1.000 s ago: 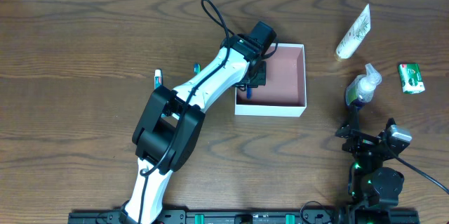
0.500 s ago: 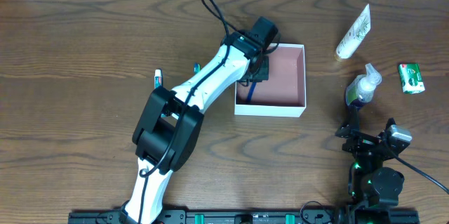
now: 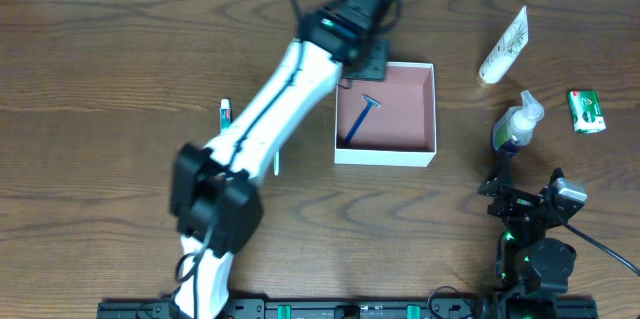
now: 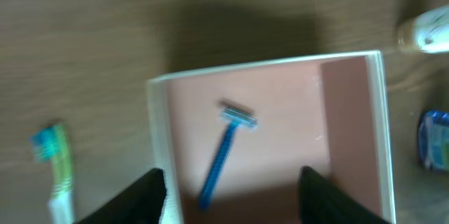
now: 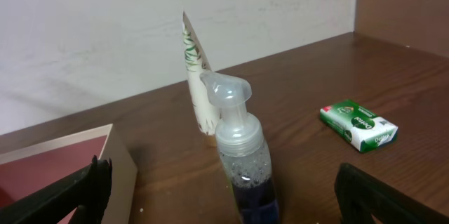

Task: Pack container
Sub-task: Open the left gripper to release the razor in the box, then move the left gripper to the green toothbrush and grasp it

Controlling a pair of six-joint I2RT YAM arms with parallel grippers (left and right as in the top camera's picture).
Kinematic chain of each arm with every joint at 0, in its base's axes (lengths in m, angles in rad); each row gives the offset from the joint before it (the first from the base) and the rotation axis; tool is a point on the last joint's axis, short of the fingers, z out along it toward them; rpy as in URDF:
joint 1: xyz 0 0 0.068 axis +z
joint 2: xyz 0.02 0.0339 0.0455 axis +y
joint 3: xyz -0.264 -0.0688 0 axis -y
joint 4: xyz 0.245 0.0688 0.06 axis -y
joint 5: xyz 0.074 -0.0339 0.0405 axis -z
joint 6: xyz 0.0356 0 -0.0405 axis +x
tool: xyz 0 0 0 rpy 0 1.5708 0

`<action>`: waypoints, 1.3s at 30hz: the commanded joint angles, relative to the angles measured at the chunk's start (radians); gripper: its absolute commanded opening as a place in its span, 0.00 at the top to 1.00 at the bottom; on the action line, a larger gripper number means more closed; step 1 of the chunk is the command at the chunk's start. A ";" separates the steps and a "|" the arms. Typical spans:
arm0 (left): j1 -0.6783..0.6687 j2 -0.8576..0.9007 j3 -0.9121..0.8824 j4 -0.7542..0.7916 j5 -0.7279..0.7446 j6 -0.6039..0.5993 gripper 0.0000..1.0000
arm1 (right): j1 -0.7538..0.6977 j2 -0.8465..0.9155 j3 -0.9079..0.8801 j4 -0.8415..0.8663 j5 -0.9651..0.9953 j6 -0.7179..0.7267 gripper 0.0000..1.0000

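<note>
One blue razor [image 3: 358, 121] lies in the container [image 3: 385, 156]; one tube [image 3: 503, 47], one pump bottle [image 3: 517, 125] and one green packet [image 3: 587, 111] sit by the worktop's [image 3: 120, 59] right edge. Left gripper [image 4: 231, 192] and right gripper [image 5: 235, 196]: fingers apart.

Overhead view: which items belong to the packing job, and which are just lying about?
Job: container, blue razor inside it; outside it, white tube, pump bottle, green packet, toothbrush.
Lying about: nothing certain; small white item left of the container is too small to tell.
</note>
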 commanded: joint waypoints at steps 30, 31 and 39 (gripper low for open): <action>0.272 -0.038 -0.503 -0.044 -0.019 0.178 0.32 | 0.016 -0.006 -0.002 -0.005 0.007 -0.016 0.01; 0.272 -0.038 -0.518 -0.027 -0.018 0.182 0.32 | 0.016 -0.006 -0.002 -0.005 0.007 -0.016 0.01; 0.272 -0.038 -0.600 0.076 -0.013 0.192 0.32 | 0.016 -0.006 -0.002 -0.005 0.007 -0.016 0.01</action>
